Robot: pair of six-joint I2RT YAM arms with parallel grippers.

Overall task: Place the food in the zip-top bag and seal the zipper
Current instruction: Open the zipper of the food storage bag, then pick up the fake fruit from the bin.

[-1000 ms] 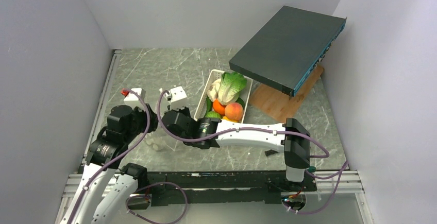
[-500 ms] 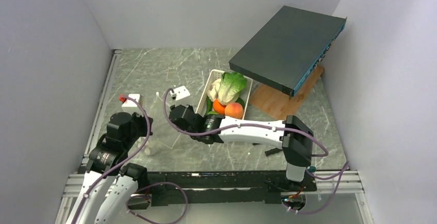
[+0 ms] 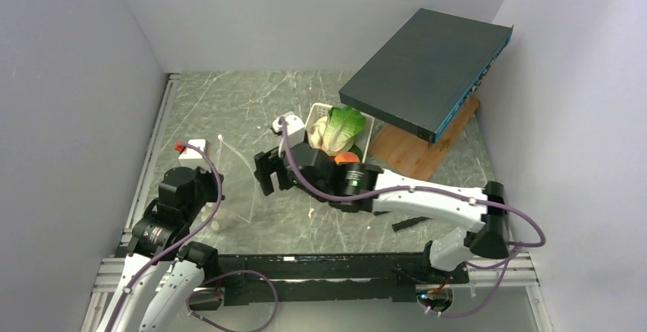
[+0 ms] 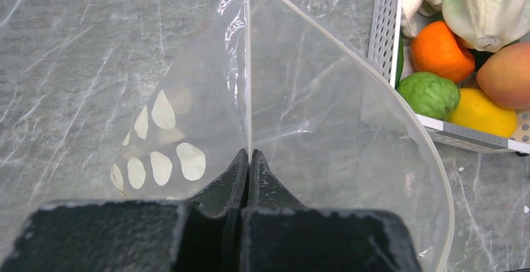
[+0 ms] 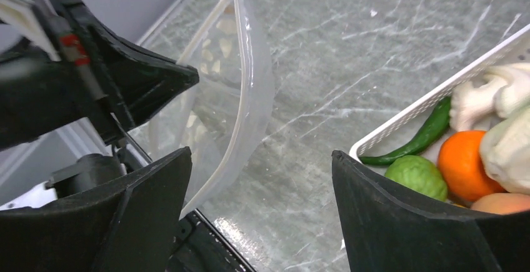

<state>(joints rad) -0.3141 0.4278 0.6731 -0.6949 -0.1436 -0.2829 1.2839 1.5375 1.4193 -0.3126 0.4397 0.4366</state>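
The zip-top bag (image 4: 325,115) is clear, with white dots (image 4: 164,110) on one face, and hangs open over the marble table. Its zipper (image 4: 387,90) curves as a pale strip round the mouth. My left gripper (image 4: 249,154) is shut on the bag's rim. My right gripper (image 5: 261,156) is open and empty, between the bag (image 5: 247,78) and the white basket (image 5: 406,115). The food lies in the basket: orange (image 4: 441,50), lime (image 4: 431,94), lemon (image 4: 478,112), peach (image 4: 507,75), lettuce (image 4: 484,3), mushroom (image 5: 494,94) and a dark green vegetable (image 5: 419,137).
A dark flat box (image 3: 427,69) leans tilted over a wooden board (image 3: 416,153) at the back right, overhanging the basket's (image 3: 317,111) far end. A small black piece (image 3: 404,225) lies near the front edge. White walls close in three sides.
My right gripper let go of the bag, opened wide and swung right toward the basket. My left gripper closed on the bag's rim and holds it alone.
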